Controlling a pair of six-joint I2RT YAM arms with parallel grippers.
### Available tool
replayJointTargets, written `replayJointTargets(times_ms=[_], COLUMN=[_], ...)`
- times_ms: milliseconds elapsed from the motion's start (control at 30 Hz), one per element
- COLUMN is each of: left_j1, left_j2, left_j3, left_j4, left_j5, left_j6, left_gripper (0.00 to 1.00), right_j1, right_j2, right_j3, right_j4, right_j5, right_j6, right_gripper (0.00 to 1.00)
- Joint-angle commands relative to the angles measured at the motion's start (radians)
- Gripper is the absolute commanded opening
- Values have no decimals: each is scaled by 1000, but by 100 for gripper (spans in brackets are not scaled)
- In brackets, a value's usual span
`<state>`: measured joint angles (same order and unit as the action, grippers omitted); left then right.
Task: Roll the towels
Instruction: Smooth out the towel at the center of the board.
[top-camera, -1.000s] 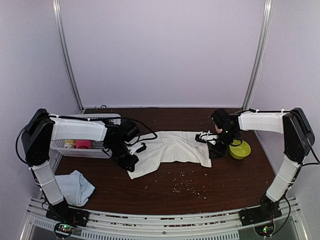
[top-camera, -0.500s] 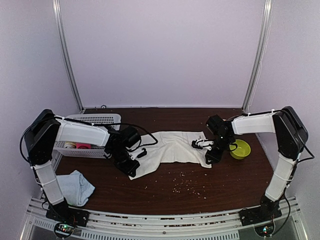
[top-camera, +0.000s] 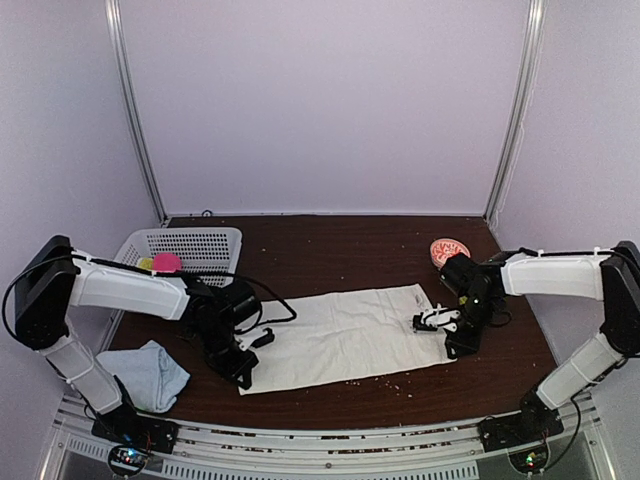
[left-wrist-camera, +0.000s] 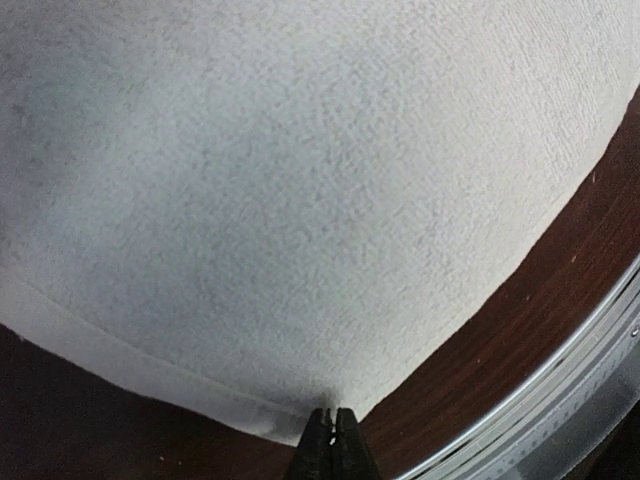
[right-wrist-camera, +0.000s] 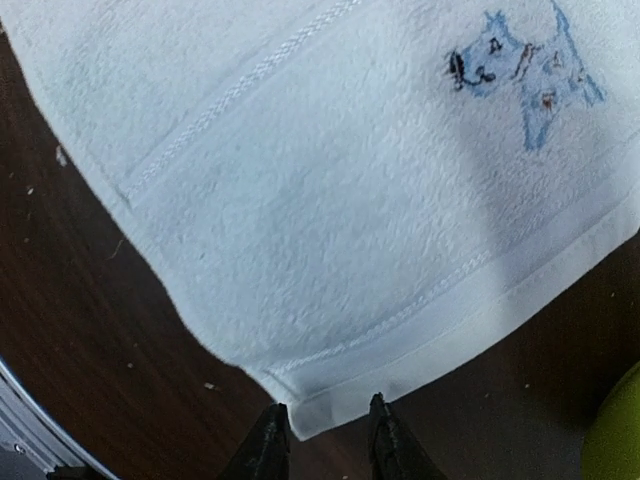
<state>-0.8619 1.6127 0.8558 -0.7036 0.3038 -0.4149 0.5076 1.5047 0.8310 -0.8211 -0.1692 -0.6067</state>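
The cream-white towel (top-camera: 345, 335) lies spread flat across the table's near middle. My left gripper (top-camera: 243, 378) is shut on its near-left corner; the left wrist view shows the black tips (left-wrist-camera: 333, 415) pinched on the towel (left-wrist-camera: 300, 200) hem. My right gripper (top-camera: 455, 345) is at the near-right corner. In the right wrist view its jaws (right-wrist-camera: 323, 412) stand apart, with the towel (right-wrist-camera: 330, 200) corner lying loose between the tips. The pale blue towel (top-camera: 150, 373) sits crumpled at the near left.
A white basket (top-camera: 190, 245) at the back left holds a pink cloth cylinder (top-camera: 165, 262) and a yellow one (top-camera: 147, 264). A small reddish dish (top-camera: 450, 250) stands behind my right arm. A yellow-green bowl's edge (right-wrist-camera: 615, 430) shows beside the right gripper. Crumbs dot the table.
Both arms moved toward the near edge, dragging the cream-white towel with them. It went from rumpled to flat and stretched out. The right jaws now sit apart at its corner.
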Motion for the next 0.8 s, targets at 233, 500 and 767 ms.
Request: replayJointTargets(times_ms=[233, 500, 767], left_j1=[52, 135, 153], left_j2=[16, 186, 315], left_j3=[317, 513, 573], left_j4=[-250, -153, -90], left_j5=[-193, -300, -407], left_j6=[93, 100, 41], left_gripper=[0, 19, 0], right_j1=[-34, -114, -125], right_j2=[-122, 194, 363], right_j3=[209, 482, 545], right_j4=[-144, -30, 130], right_j5=[-129, -64, -26], right_j6=[-21, 78, 212], right_gripper=[32, 32, 30])
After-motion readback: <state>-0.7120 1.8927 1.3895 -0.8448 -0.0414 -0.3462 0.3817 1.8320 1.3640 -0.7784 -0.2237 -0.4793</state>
